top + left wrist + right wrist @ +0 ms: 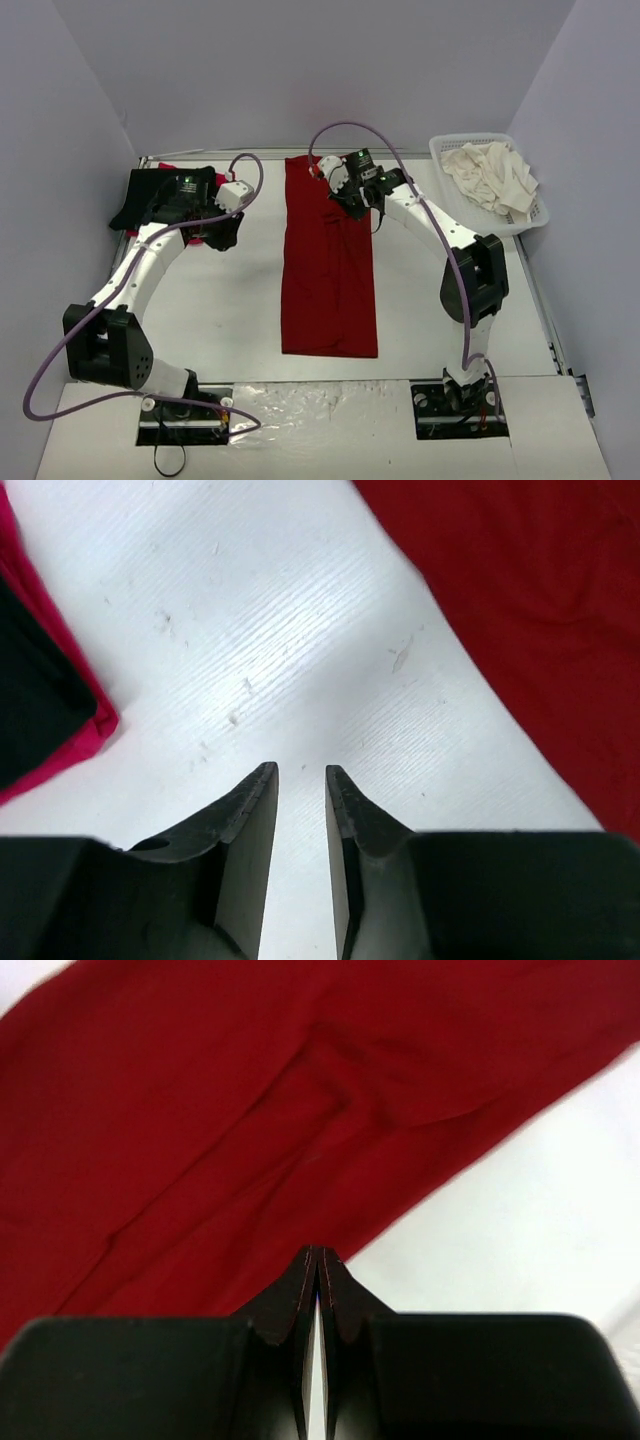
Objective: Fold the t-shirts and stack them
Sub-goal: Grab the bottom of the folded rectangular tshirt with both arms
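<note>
While two t-shirts (141,196) stack (left), one maroon t-shirt (328,290) lies flat.

No readable text, labels or numbers

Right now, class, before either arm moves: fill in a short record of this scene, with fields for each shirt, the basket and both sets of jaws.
dark red shirt: folded into a long strip, flat mid-table
black shirt: far left, lying on a bright red shirt
basket: far right, holding crumpled cream cloth
left jaws: slightly open, over bare table between the two
right jaws: shut at the strip's far end; whether they pinch cloth cannot be told
</note>
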Tool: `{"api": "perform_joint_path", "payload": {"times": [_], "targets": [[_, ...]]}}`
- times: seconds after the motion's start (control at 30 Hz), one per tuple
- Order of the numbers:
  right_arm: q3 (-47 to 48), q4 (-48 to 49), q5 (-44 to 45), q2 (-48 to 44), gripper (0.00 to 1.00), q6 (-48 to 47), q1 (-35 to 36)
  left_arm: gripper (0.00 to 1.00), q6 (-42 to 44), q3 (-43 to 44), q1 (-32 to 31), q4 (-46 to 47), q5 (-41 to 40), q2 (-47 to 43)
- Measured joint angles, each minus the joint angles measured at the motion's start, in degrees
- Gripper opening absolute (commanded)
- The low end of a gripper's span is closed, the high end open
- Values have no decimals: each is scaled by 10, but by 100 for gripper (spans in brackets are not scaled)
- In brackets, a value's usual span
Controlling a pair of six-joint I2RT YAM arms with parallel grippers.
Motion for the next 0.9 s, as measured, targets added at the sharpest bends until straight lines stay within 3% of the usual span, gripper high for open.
{"api": "perform_joint_path", "payload": {"times": [0.3,0.53,0.73,0.8,0.9], "targets": [[-77,-42,-32,0,0,9,38,40,-2,-52,5,3,-3,-80],[-77,-44,-39,12,0,11,44,47,-3,-66,10,16,9,-89],[-42,-58,-42,79,1,10,54,57,2,-92,12,16,26,-99],[-36,-68,-42,95,19,9,54,57,13,-92,12,10,44,-108],[-36,-100,-42,92,34,-1,56,56,42,-90,5,-23,70,-129]]}}
